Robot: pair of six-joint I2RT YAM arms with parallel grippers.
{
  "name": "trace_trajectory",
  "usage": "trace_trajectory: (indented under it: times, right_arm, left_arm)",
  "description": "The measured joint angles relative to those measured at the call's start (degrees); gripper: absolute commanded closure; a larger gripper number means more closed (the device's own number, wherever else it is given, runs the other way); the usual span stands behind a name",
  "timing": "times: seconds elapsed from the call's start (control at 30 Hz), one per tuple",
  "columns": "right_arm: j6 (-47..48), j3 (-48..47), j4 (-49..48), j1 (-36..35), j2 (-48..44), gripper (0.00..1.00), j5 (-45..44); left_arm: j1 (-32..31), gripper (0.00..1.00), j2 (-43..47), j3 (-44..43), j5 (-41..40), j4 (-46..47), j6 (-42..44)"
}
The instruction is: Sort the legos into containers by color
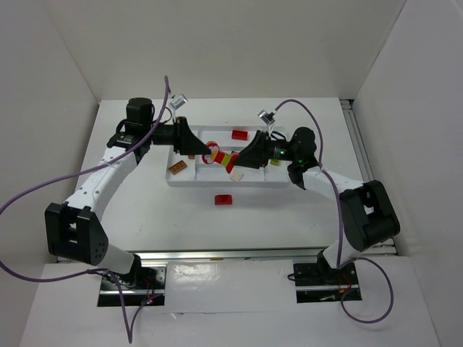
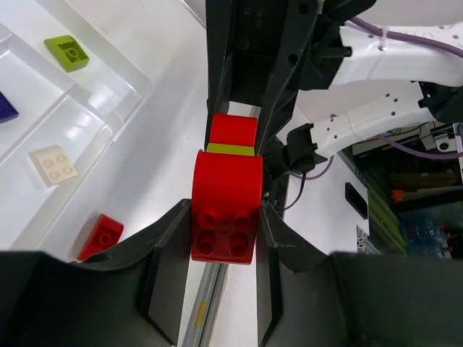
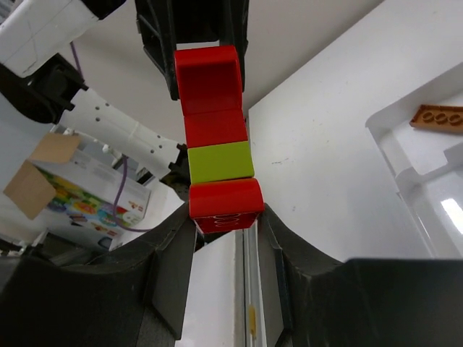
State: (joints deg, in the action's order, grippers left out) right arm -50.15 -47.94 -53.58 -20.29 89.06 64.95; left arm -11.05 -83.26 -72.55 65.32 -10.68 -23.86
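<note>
I count four legos joined in one stack (image 1: pixel 223 157), three red and one lime green. It is held in the air over the middle of the tray (image 1: pixel 210 179). My left gripper (image 2: pixel 226 217) is pinching the stack's left end, a red brick with four studs. My right gripper (image 3: pixel 226 220) has both fingers against the red brick at the right end, and I see no gap there.

Seven loose bricks remain. Two are red:
- One (image 1: pixel 239 134) is just inside the tray's far rim.
- One (image 1: pixel 223 199) is a little nearer than its near rim.

Five more lie inside the tray:
- Two orange-brown bricks are in the left end section.
- One cream-white brick (image 2: pixel 54 163), one blue brick (image 2: pixel 6 107) and one lime green brick (image 2: pixel 69 52) are to the right, with raised dividers between them.

Both arms reach in over the tray's two ends, so the space above it is crowded. White walls close in the table on the left, right and far sides. The widest stretch of table I have runs from the tray's near rim to the arm bases, with only that near red brick on it.
</note>
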Motion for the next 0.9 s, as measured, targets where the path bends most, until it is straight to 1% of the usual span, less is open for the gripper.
trace_trajectory:
  times: [0.2,0.4,0.5,0.53,0.57,0.67,0.8,0.83,0.9]
  right_arm:
    - [4.3,0.1,7.4,1.0,-1.6,1.0,-3.8]
    - [7.1,0.4,12.1,2.6,-2.2,1.0,-6.6]
    - [9.8,-0.2,16.6,2.8,-2.2,1.0,-9.7]
    - [11.2,-1.1,19.7,2.8,-2.1,0.98,-11.9]
    - [12.5,-3.0,23.7,2.6,-1.8,0.98,-14.9]
    - [15.6,-11.1,33.2,1.4,1.0,0.98,-26.6]
    - [17.5,-22.7,39.6,-0.3,8.9,0.98,-39.8]
    - [17.9,-25.6,41.1,-0.7,11.5,0.96,-42.2]
    - [18.9,-30.9,44.3,-1.3,16.9,0.96,-45.7]
  left_arm:
    - [1.9,1.0,-1.0,0.0,-0.6,0.0,-0.5]
    - [4.3,1.0,-1.1,0.0,-1.3,0.0,-0.6]
    - [5.1,1.0,-1.1,-0.2,-4.0,-1.2,-0.8]
    - [5.4,1.0,-1.1,-0.5,-6.3,-2.4,-1.0]
    - [5.9,1.0,-1.1,-1.0,-9.3,-3.7,-1.3]
    - [7.1,1.0,-1.0,-3.0,-19.7,-9.0,-1.9]
    - [8.2,1.0,0.4,-4.1,-32.7,-14.7,-2.2]
    - [8.2,1.0,1.3,-4.0,-35.8,-16.4,-2.3]
    - [8.2,1.0,2.6,-4.0,-38.8,-17.8,-2.3]
